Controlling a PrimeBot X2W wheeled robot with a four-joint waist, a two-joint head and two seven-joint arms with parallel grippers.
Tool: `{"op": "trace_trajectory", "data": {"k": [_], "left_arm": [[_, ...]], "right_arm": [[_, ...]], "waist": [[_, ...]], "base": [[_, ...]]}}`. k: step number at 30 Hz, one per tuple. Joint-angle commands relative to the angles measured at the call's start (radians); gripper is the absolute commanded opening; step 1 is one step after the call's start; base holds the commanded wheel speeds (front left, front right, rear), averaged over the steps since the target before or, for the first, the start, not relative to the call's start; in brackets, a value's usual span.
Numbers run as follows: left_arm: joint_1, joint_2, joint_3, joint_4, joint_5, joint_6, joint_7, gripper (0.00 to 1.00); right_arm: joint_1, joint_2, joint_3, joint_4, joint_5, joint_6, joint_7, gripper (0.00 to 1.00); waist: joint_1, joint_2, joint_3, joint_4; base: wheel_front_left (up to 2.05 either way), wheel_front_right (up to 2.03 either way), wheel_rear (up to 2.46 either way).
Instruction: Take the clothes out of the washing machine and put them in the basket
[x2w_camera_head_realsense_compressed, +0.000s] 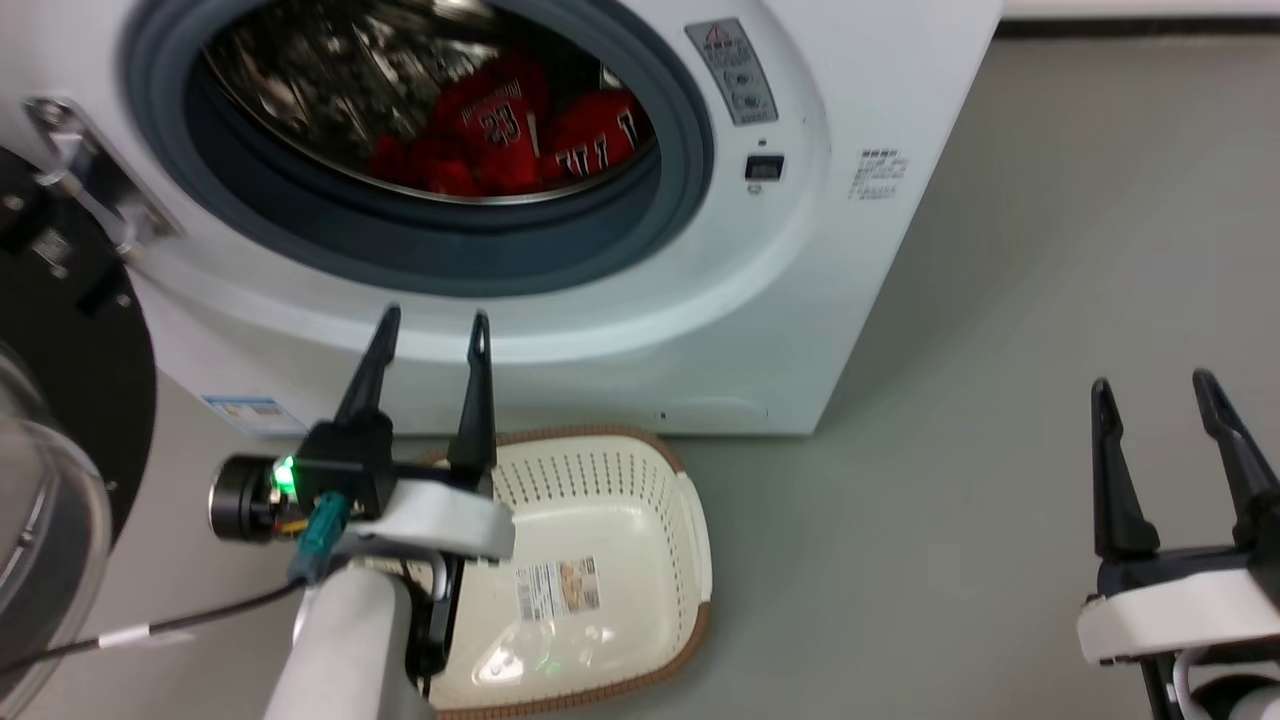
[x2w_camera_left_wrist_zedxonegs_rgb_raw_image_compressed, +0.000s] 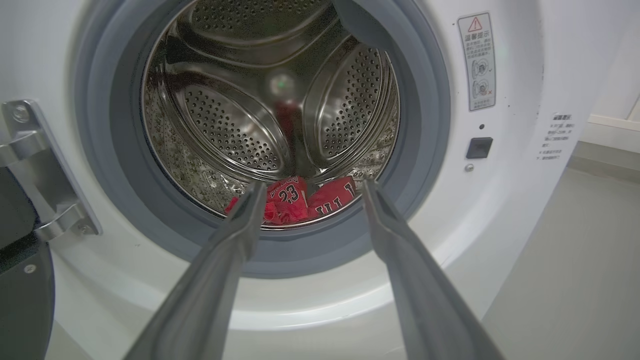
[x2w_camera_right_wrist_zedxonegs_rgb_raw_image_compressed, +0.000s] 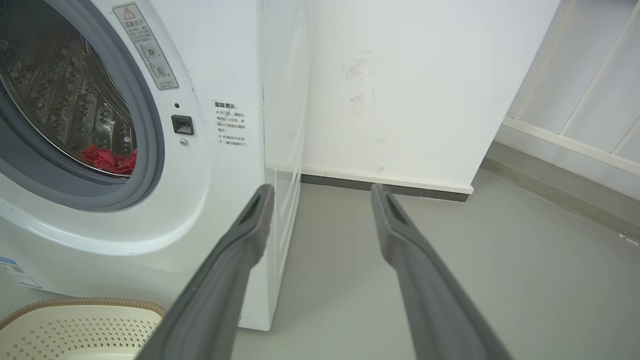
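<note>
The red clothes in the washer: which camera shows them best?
The head view: it looks down into the drum, so the clothes show as a broad pile with the number 23. The left wrist view shows less of them, small and low; the right wrist view, a red sliver.

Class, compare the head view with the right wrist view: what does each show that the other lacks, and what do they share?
Head view adds: the open left gripper, the black-framed glass door standing open, the label sticker inside the cream plastic perforated basket, the number 23 on the red jersey clothes. Right wrist view adds: scuff marks on the white wall, and white panelling. Both: the large white front-loading washing machine, those clothes in its drum, that basket, the open right gripper, grey floor.
</note>
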Motion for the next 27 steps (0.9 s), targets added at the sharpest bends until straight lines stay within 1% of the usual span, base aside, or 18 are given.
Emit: {"op": "trace_trajectory", "data": {"k": [1, 5, 10, 18, 20, 23, 27], "left_arm": [[-0.039, -0.001, 0.002, 0.010, -0.004, 0.006, -0.003, 1.00], [-0.139, 0.003, 0.016, 0.055, -0.003, 0.009, -0.003, 1.00], [-0.265, 0.029, 0.040, 0.120, 0.007, 0.007, -0.003, 1.00], [-0.512, 0.088, 0.065, 0.307, 0.009, 0.000, 0.001, 1.00], [-0.578, 0.096, 0.067, 0.357, 0.009, 0.005, 0.017, 1.00], [-0.672, 0.123, 0.074, 0.429, 0.008, 0.007, 0.060, 1.00], [-0.804, 0.162, 0.074, 0.526, 0.014, -0.005, 0.129, 1.00]], "right_arm": [[-0.027, 0.002, 0.005, -0.007, 0.007, 0.000, -0.004, 1.00], [-0.076, 0.002, 0.014, -0.008, 0.016, 0.000, -0.014, 1.00], [-0.123, 0.002, 0.027, 0.002, 0.030, 0.000, -0.033, 1.00], [-0.166, 0.002, 0.057, 0.045, 0.059, 0.000, -0.067, 1.00], [-0.174, 0.002, 0.065, 0.058, 0.069, 0.000, -0.074, 1.00], [-0.180, 0.002, 0.080, 0.075, 0.079, 0.000, -0.087, 1.00], [-0.189, 0.002, 0.100, 0.098, 0.090, 0.000, -0.104, 1.00]], "waist": [[-0.0001, 0.0000, 0.092, -0.014], [-0.0001, 0.0000, 0.186, -0.040], [-0.0001, 0.0000, 0.285, -0.073], [-0.0001, 0.0000, 0.379, -0.124], [-0.0001, 0.0000, 0.395, -0.134], [-0.0001, 0.0000, 0.414, -0.150], [-0.0001, 0.0000, 0.435, -0.172]], "base": [[0.00, 0.00, 0.00], [0.00, 0.00, 0.00], [0.00, 0.00, 0.00], [0.00, 0.00, 0.00], [0.00, 0.00, 0.00], [0.00, 0.00, 0.00], [0.00, 0.00, 0.00]]}}
